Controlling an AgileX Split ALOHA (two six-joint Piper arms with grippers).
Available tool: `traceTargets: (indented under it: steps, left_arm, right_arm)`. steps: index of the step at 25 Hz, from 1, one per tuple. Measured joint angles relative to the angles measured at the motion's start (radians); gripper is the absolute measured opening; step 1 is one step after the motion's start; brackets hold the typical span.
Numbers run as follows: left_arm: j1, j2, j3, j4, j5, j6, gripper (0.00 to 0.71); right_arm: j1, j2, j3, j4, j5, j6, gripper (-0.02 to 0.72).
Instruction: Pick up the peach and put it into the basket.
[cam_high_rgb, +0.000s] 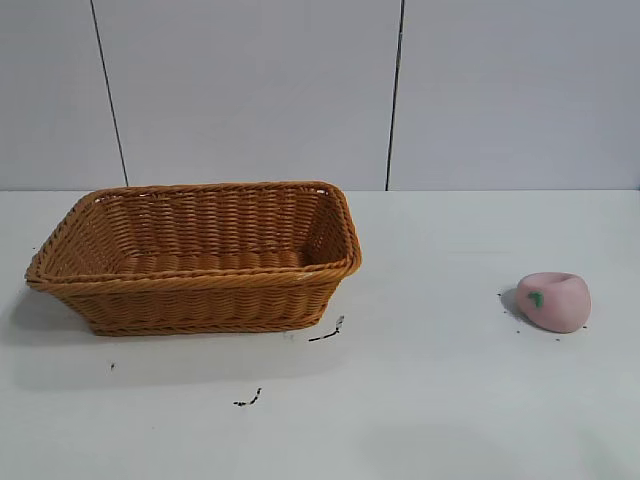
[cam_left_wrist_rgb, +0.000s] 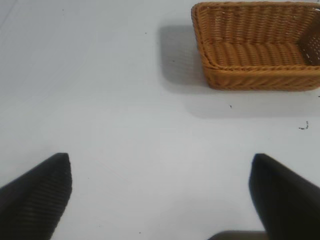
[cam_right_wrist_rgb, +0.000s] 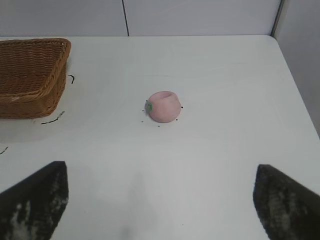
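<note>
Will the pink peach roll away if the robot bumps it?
Probably a little: the peach is rounded and sits loose on the white table, apart from the basket. Its dimpled top faces up and it looks squat, so it may settle quickly.

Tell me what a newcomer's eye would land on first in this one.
First the big orange-brown wicker basket, empty, on the left of the white table in the exterior view. Then the small pink peach lying alone far to its right. The right gripper hangs open, facing the peach; the left gripper is open near the basket.
</note>
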Motion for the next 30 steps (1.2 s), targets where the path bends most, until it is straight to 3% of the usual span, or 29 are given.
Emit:
traceTargets:
  steps: [14,20,30]
  left_arm:
    - [0.000,0.000,0.000,0.000,0.000,0.000,0.693]
    - [0.000,0.000,0.000,0.000,0.000,0.000,0.693]
    - [0.000,0.000,0.000,0.000,0.000,0.000,0.693]
  right_arm:
    - [0.000,0.057,-0.024,0.000,-0.006,0.001,0.696]
    - [0.000,0.490,-0.166,0.000,-0.017,0.000,0.696]
    - [0.000,1.313,-0.555,0.009,0.000,0.000,0.696]
